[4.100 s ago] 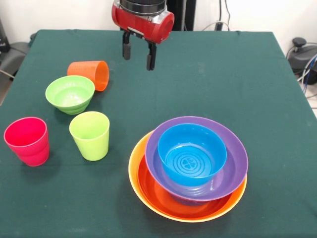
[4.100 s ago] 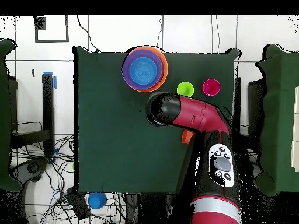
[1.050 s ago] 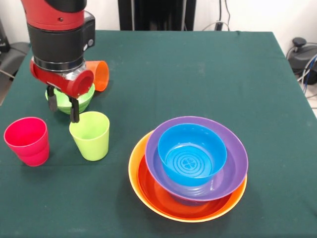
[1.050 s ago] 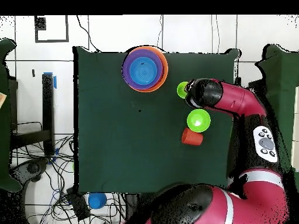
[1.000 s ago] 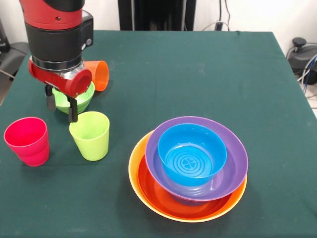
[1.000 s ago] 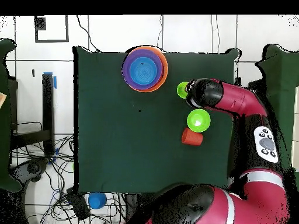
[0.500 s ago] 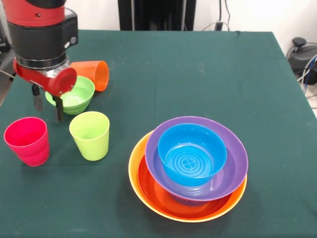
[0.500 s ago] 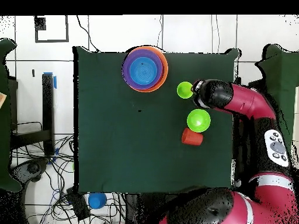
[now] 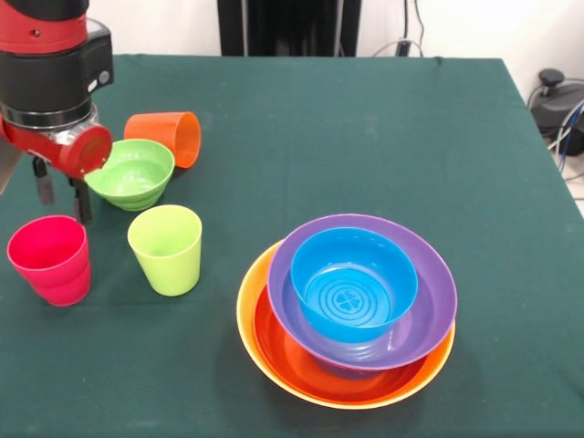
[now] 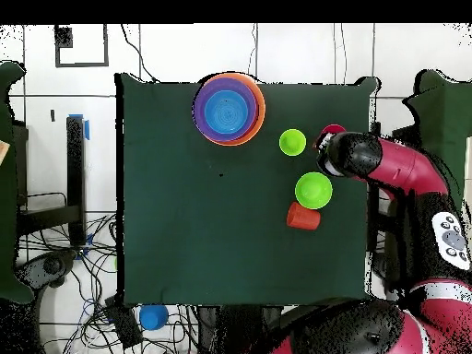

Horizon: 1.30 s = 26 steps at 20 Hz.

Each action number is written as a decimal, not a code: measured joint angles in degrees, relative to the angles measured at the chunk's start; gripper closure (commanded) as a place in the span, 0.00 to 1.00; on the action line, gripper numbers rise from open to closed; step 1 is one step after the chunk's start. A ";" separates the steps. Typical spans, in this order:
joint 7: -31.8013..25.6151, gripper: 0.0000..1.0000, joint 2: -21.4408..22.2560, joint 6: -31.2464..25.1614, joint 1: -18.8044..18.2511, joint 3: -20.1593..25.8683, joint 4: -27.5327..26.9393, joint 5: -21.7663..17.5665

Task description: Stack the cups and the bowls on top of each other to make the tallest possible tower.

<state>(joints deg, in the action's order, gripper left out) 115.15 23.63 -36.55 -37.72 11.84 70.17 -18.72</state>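
Partial tower (image 9: pixel 351 315): four nested bowls. The three cups and green bowl (image 9: pixel 133 172) remain loose on the table (image 9: pixel 365 128). Pincer (image 9: pixel 62 195), fingers parted and empty, hangs beside the red cup (image 9: pixel 50 258).

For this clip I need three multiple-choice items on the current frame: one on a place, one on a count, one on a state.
1. Where is the blue bowl?
A. inside the purple bowl
B. beside the pink-red cup
C. under the orange cup

2. How many cups stand upright?
A. one
B. two
C. three

3. What state is the hand in?
A. shut on the lime cup
B. open, holding nothing
C. shut on the green bowl

Answers:
1 A: the blue bowl sits nested in the purple bowl.
2 B: the lime cup and pink-red cup stand; the orange cup lies on its side.
3 B: the hand hangs above the pink-red cup, fingers apart.
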 measured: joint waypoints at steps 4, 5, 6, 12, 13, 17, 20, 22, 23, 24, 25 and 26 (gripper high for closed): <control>-0.99 0.00 -1.19 -0.02 -1.07 1.37 -0.66 -0.72; -1.12 0.00 -1.28 0.00 -1.18 1.76 -0.99 -0.78; -1.17 0.00 -1.38 0.00 -1.22 1.97 -1.23 -0.83; -1.18 0.00 -2.54 -0.02 -1.27 3.53 -3.41 -1.08; -1.18 0.00 -2.62 -0.01 -1.27 3.65 -3.60 -1.16; -1.18 0.00 -3.14 -0.01 -1.29 4.34 -4.75 -1.62; -1.18 0.00 -3.39 -0.01 -1.30 4.77 -5.22 -1.75; -1.18 0.00 -3.41 0.00 -1.31 4.97 -5.26 -1.94; -1.18 0.00 -3.41 0.00 -1.31 5.03 -5.26 -2.03; -1.18 0.00 -3.42 -0.01 -1.32 5.24 -5.25 -2.25; -1.18 0.00 -3.42 -0.01 -1.32 5.31 -5.25 -2.32; -1.18 0.00 -3.44 -0.01 -1.32 5.43 -5.25 -2.41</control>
<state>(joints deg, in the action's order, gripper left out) 113.97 20.20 -36.56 -39.03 17.27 64.92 -21.13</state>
